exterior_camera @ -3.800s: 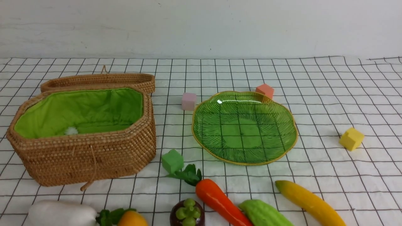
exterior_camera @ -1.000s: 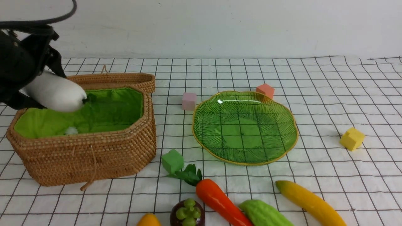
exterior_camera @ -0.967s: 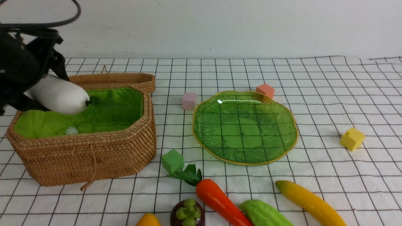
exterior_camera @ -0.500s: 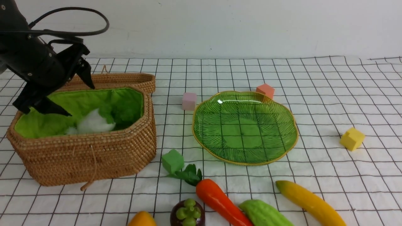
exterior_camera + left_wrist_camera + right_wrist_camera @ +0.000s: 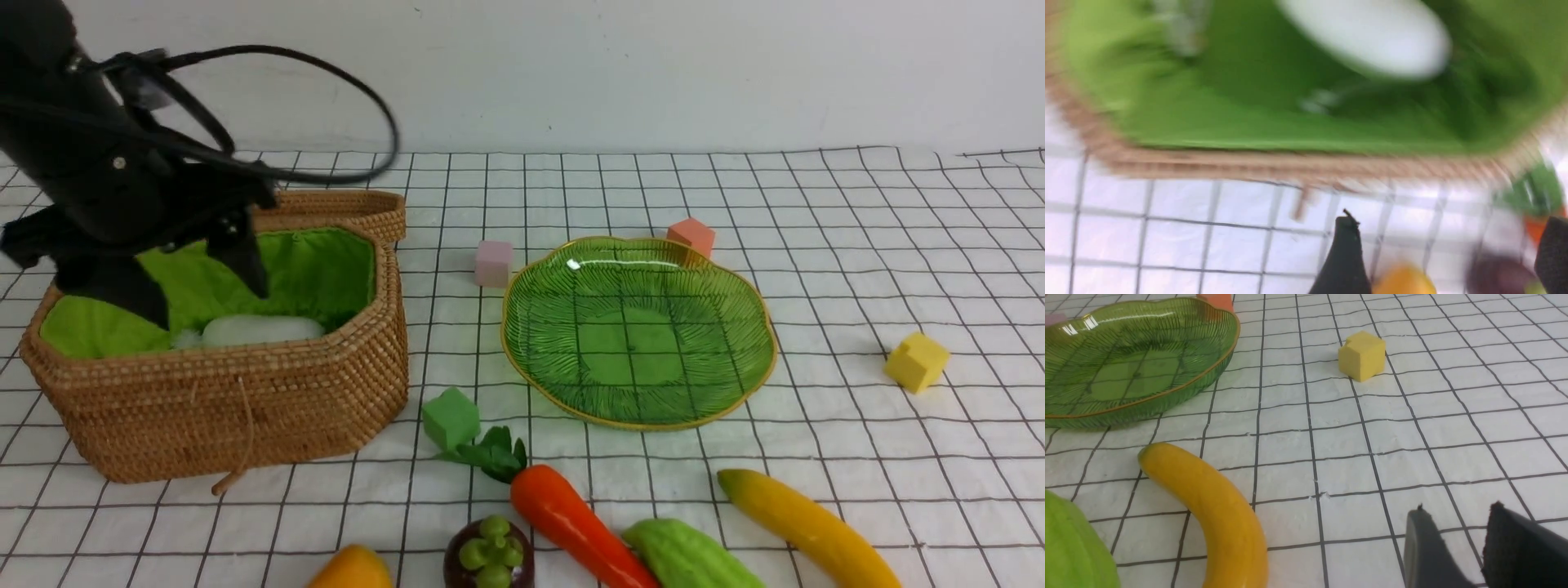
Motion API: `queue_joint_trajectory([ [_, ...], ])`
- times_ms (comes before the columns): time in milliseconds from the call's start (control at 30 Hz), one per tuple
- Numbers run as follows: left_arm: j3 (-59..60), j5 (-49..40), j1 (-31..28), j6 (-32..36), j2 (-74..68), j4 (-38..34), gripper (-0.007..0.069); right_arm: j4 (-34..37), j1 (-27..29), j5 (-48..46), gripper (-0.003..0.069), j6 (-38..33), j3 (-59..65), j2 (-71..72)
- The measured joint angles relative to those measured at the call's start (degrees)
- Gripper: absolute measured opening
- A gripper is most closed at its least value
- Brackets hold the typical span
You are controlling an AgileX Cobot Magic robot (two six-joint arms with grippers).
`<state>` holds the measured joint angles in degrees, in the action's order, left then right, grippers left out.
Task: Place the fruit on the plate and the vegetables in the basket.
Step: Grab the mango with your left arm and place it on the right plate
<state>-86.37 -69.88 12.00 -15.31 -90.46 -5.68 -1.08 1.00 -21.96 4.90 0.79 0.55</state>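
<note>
The white radish (image 5: 261, 329) is no longer hanging in the left hand (image 5: 206, 300) as it was a second ago. It is now lying on the green lining inside the wicker basket (image 5: 245, 408), and the left hand is hovering just above it with its fingers spread wide, gripping nothing.

So one vegetable of three is sitting where it belongs. The carrot (image 5: 571, 523) and the pale green gourd (image 5: 686, 559) are still waiting along the near edge of the bench. The mango (image 5: 351, 570), the mangosteen (image 5: 488, 559) and the banana (image 5: 808, 527) are lying there too. The green glass plate (image 5: 637, 327) is standing empty mid-bench, so no fruit is placed yet.

The right hand (image 5: 1470, 539) is idling low near the banana, its fingers slightly parted and carrying nothing.
</note>
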Motion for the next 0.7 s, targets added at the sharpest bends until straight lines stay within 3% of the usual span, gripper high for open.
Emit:
queue_joint_trajectory([
  [133, 5.87, -0.13, 9.51, 1.35, 4.47, 0.01, 0.0568, 0.0, 0.0, 0.0, 0.0238, 0.0, 0.0, 0.0],
  [267, 16.7, -0.42, 17.07, -2.69, 6.34, 3.87, 0.0568, 0.0, 0.0, 0.0, 0.0238, 0.0, 0.0, 0.0],
  [400, 26.09, 4.29, 20.36, -5.1, 6.28, 5.69, 0.058, 0.0, 0.0, 0.0, 0.0238, 0.0, 0.0, 0.0],
  [500, 33.92, 15.19, 22.64, -5.39, 5.43, 5.69, 0.0596, 0.0, 0.0, 0.0, 0.0238, 0.0, 0.0, 0.0],
  [700, 37.97, 25.55, 22.93, -5.43, -0.55, 5.69, 0.0584, 0.0, 0.0, 0.0, 0.0238, 0.0, 0.0, 0.0],
])
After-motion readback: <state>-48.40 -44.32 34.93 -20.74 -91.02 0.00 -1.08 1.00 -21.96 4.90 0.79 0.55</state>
